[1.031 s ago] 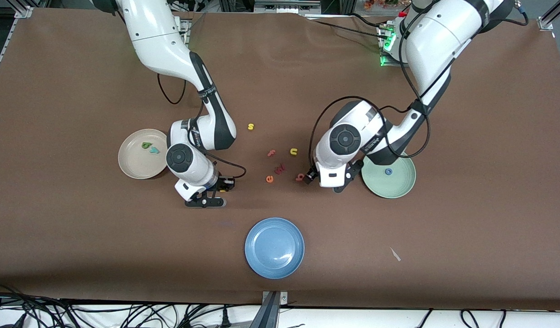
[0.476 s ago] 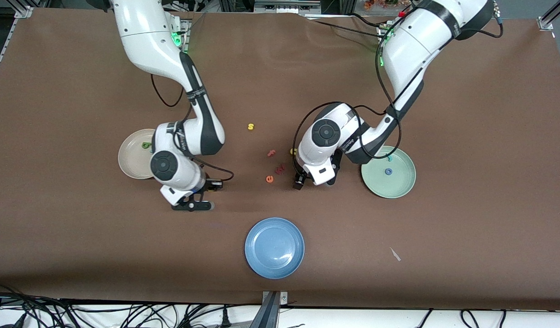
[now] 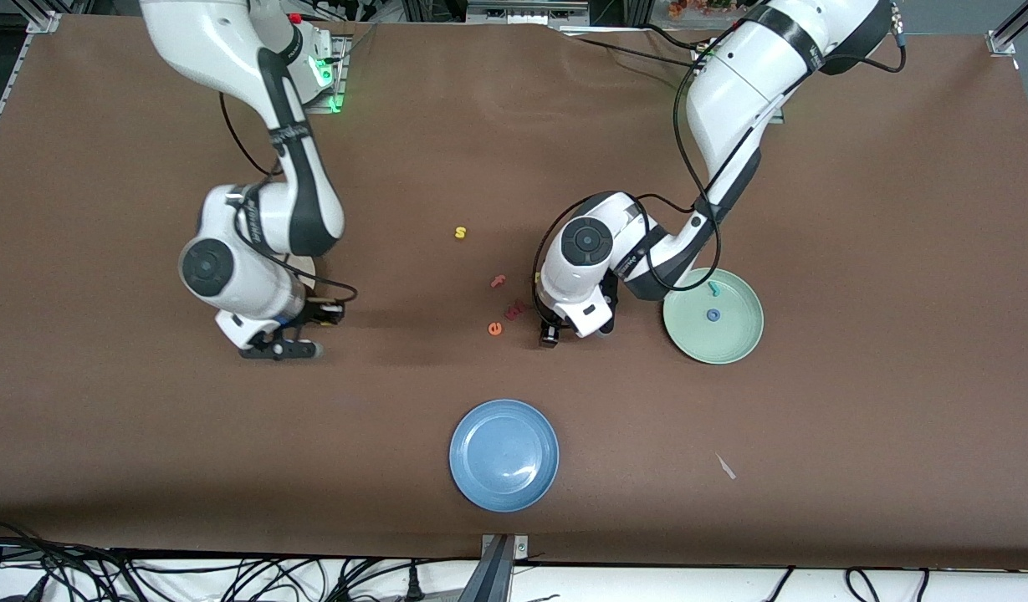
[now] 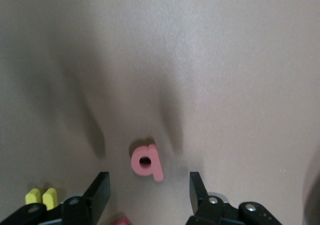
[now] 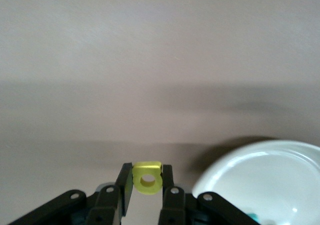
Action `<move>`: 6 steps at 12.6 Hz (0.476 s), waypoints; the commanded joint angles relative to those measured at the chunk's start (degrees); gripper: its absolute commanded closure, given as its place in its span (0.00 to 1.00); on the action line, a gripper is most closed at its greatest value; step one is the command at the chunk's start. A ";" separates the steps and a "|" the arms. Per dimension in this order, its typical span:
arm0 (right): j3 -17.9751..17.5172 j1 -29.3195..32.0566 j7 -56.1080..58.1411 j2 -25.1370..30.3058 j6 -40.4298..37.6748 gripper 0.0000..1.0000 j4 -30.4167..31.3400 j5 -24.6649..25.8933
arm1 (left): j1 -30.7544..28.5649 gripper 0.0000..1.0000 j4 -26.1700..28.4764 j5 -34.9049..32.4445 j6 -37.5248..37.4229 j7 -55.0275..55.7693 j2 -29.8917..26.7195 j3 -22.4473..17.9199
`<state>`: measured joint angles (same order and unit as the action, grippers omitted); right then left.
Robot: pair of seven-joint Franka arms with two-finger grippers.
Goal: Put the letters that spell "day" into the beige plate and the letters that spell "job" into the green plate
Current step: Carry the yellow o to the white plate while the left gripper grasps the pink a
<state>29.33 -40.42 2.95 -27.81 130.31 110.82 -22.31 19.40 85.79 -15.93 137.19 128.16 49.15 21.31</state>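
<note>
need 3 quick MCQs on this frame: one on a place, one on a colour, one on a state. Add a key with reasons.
1. Where is the blue o?
A. in the green plate
B. in the blue plate
C. on the table beside the s

2. What colour is the letter between the right gripper fingers?
A. pink
B. yellow
C. teal

3. How do the left gripper fingers stand?
A. shut on the pink b
B. open, one on each side of the pink b
C. shut on nothing

Key:
1 A: the front view shows the ring lying inside the green rim.
2 B: the right wrist view shows a yellow letter pinched between the fingers.
3 B: the left wrist view shows gaps between the b and both fingers.
</note>
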 commanded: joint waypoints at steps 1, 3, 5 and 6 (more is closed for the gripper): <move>1.33 -0.44 7.38 6.88 10.03 0.84 14.04 0.69 | 0.46 0.39 -0.88 -1.56 0.45 2.09 0.95 -0.83; 3.44 -0.44 11.87 7.86 11.28 0.84 16.96 0.69 | 0.46 0.39 -0.97 -1.65 0.63 2.09 1.82 -0.83; 5.11 -0.36 15.41 8.65 11.55 0.65 18.90 0.60 | 0.55 0.41 -0.97 -1.57 1.50 2.09 1.83 -0.83; 5.55 -0.10 14.89 8.65 11.03 0.01 18.64 0.08 | 0.55 0.41 -0.88 -1.65 1.51 2.09 1.91 -0.83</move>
<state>34.01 -40.40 16.46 -22.09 141.09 127.36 -22.30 19.45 85.79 -15.93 138.28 128.63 50.51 20.68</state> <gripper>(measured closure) 0.656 0.401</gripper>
